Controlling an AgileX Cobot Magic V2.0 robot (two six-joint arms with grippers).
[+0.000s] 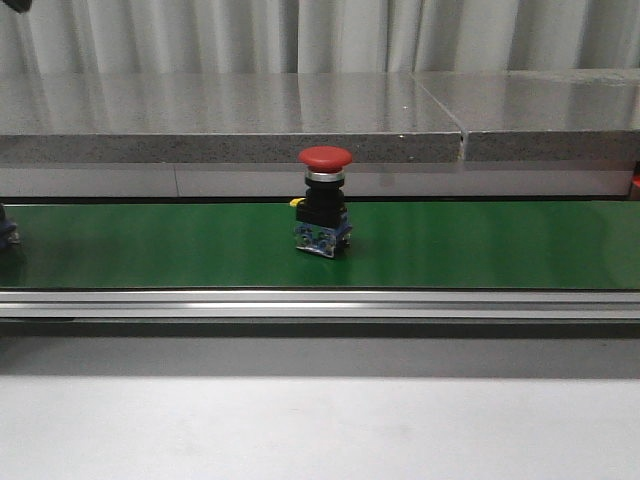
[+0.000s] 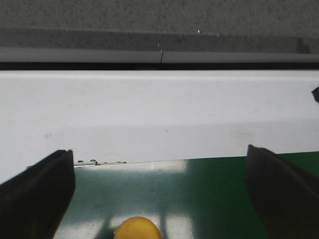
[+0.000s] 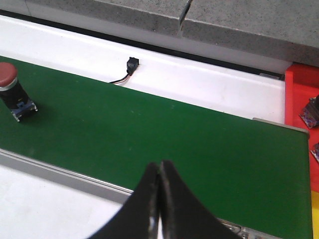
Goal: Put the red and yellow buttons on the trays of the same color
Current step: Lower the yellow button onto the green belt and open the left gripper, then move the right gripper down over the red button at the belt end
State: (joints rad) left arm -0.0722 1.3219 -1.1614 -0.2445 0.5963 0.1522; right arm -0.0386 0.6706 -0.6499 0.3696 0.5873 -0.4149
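Observation:
A red button [image 1: 324,200] stands upright on the green belt [image 1: 480,245], mid-table; the right wrist view also catches this red button [image 3: 11,87], far from my right gripper [image 3: 159,167]. That gripper is shut on nothing and hovers over the belt's near rail. My left gripper [image 2: 157,152] is open, its black fingers [image 2: 37,194] wide apart over the belt. The top of a yellow button [image 2: 137,229] lies between them, apart from both. A red tray [image 3: 300,94] sits past the belt's end, and a strip of yellow tray [image 3: 315,209] shows beside it.
A grey stone ledge [image 1: 230,125] runs behind the belt. A small black connector [image 3: 132,64] with a wire lies on the white strip [image 3: 199,79] beyond the belt. An aluminium rail [image 1: 320,303] borders the belt's front. Dark button bodies [image 3: 311,112] lie in the red tray.

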